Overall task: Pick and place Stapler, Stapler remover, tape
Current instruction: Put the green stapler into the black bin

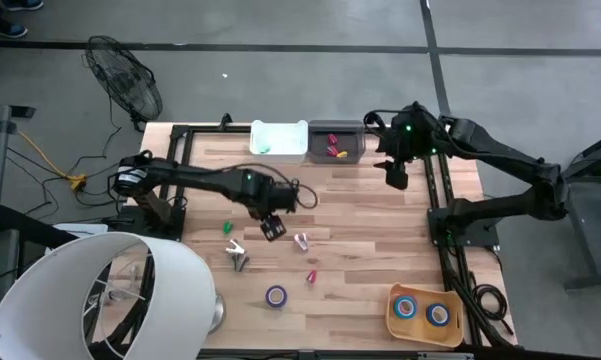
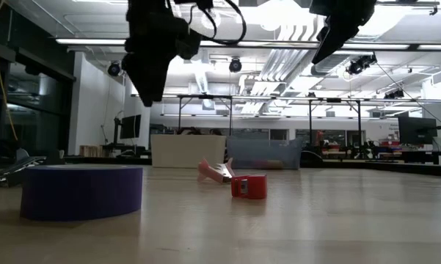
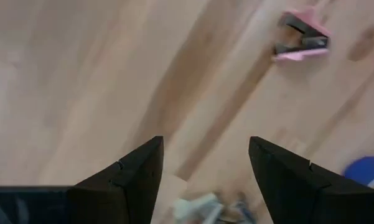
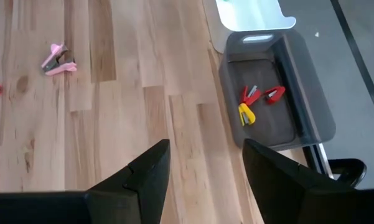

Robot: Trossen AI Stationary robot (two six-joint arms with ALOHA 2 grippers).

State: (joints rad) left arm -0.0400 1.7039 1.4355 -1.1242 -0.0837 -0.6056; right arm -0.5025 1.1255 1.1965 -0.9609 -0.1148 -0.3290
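My left gripper (image 1: 272, 228) hangs open above the middle of the table, holding nothing (image 3: 205, 168). Below and around it lie a pink staple remover (image 1: 301, 241) (image 3: 302, 40), a grey stapler (image 1: 238, 255) (image 3: 205, 208), a small red piece (image 1: 311, 276) (image 2: 248, 186) and a purple tape roll (image 1: 276, 295) (image 2: 81, 191), each resting on the wood. A small green piece (image 1: 227, 229) lies to the gripper's left. My right gripper (image 1: 397, 176) is open and empty, raised near the grey bin (image 4: 271, 93), which holds red and yellow staplers.
A pale green bin (image 1: 279, 138) stands beside the grey bin (image 1: 337, 140) at the far edge. A wooden tray (image 1: 392, 300) with two blue tape rolls sits at the near right corner. A white lamp shade (image 1: 100, 300) covers the near left corner; a fan (image 1: 125, 75) stands off the table.
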